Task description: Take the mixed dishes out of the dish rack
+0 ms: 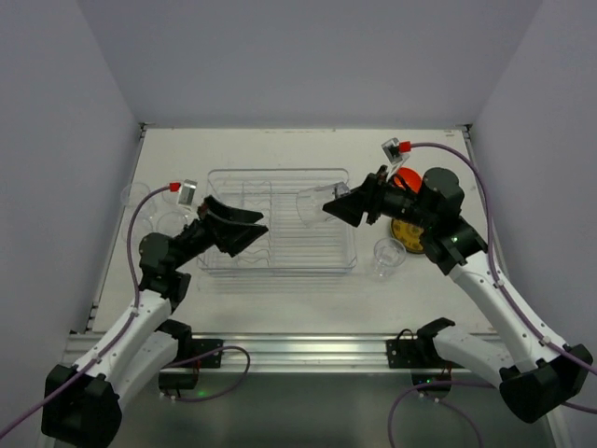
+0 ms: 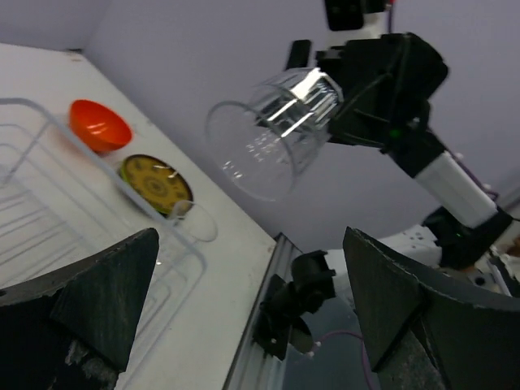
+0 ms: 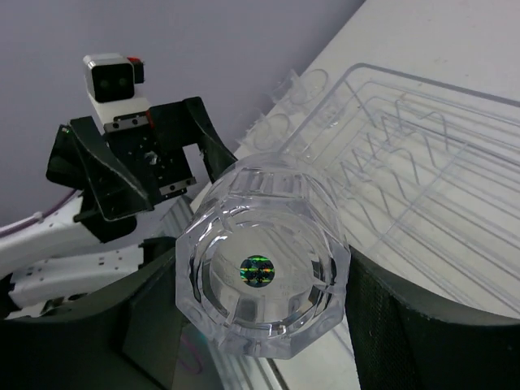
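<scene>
Right gripper (image 1: 334, 207) pinches a clear glass cup (image 1: 313, 205), tipped sideways and held above the right end of the dish rack (image 1: 280, 174), presumably to hand it over to the left gripper; left gripper (image 1: 244, 230) hovers over the rack's left end, jaws spread, empty; orange bowl (image 1: 406, 179), olive plate (image 1: 410, 235) and another cup (image 1: 387, 254) sit on the table (image 1: 280, 299) right of the rack.

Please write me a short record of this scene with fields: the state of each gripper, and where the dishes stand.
left gripper: open, holds nothing, over the left end of the dish rack
right gripper: shut on a glass cup, held on its side above the rack
right of the rack, on the table: orange bowl, olive plate, second cup
</scene>
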Controlling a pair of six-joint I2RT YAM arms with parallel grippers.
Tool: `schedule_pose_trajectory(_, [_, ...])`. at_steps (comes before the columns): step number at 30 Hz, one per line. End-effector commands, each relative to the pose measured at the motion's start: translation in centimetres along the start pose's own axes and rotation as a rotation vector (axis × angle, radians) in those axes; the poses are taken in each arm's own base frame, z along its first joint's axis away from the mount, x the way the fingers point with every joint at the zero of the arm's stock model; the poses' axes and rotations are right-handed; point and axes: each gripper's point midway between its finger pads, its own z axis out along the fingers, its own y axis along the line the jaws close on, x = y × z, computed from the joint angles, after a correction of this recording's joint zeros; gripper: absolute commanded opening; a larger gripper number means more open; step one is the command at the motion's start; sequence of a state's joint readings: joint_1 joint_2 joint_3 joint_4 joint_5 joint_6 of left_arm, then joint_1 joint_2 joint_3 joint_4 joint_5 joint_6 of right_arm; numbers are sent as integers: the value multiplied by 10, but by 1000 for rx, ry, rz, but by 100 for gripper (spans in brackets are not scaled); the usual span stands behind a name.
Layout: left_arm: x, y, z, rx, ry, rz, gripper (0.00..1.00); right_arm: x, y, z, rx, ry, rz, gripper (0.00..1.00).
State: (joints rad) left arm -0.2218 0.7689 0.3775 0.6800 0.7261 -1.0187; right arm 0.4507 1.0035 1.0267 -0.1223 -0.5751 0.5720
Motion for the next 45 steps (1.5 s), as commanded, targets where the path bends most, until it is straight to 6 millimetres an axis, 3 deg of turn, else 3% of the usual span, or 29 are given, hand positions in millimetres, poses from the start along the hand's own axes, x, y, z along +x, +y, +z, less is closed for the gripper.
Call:
schedule_pose_trajectory(1, [-4,-71,2,304,-29,1,100,-4,51,-11,-284,-25,-42,0])
schedule_pose_trajectory(6, [5,-93,6,401,-39,-50,100,10,75,-20,-499,13,-86,0])
schedule_pose_trajectory(13, [20,-112,11,473,-24,-137,100,11,69,-9,-522,10,-78,0])
schedule_pose_trajectory(16, [22,-125,11,532,-33,-141,94,11,70,-5,-561,21,-67,0])
schedule_pose_trajectory(22, [21,-129,18,542,-50,-147,71,21,79,0,-624,42,-51,0])
schedule_pose_trajectory(28, [17,-125,19,529,-91,-135,45,29,69,7,-552,11,-69,0])
schedule_pose_trajectory(31, [15,-124,20,519,-106,-129,28,36,69,9,-539,10,-82,0])
schedule_pose_trajectory(34, [16,-126,22,529,-101,-124,3,41,68,12,-530,20,-88,0])
schedule_pose_trajectory(36, [18,-127,21,536,-97,-122,0,43,65,13,-522,22,-87,2])
schedule_pose_trajectory(37, [19,-127,20,535,-96,-118,0,42,65,12,-518,22,-92,5])
schedule_pose_trajectory(38, [21,-126,20,531,-87,-116,0,38,64,12,-509,9,-122,40])
schedule_pose_trajectory(39, [22,-124,21,517,-80,-104,0,40,51,17,-430,26,-92,72])
schedule_pose_trajectory(40, [33,-105,29,410,-25,-79,0,34,43,17,-367,16,-100,95])
schedule_pose_trajectory(41, [27,-97,39,325,-14,-45,0,39,24,17,-240,74,-99,99])
schedule_pose_trajectory(42, [15,-91,41,220,-32,16,0,28,-5,20,-48,30,-94,99])
schedule_pose_trajectory(43, [13,-64,46,55,-8,139,0,20,-24,13,75,13,-97,99])
schedule_pose_trajectory(44, [7,-23,39,-234,26,138,0,25,-43,1,204,52,-81,99])
schedule_pose_trajectory(45, [1,-11,30,-341,38,181,0,18,-66,-10,345,17,-85,99])
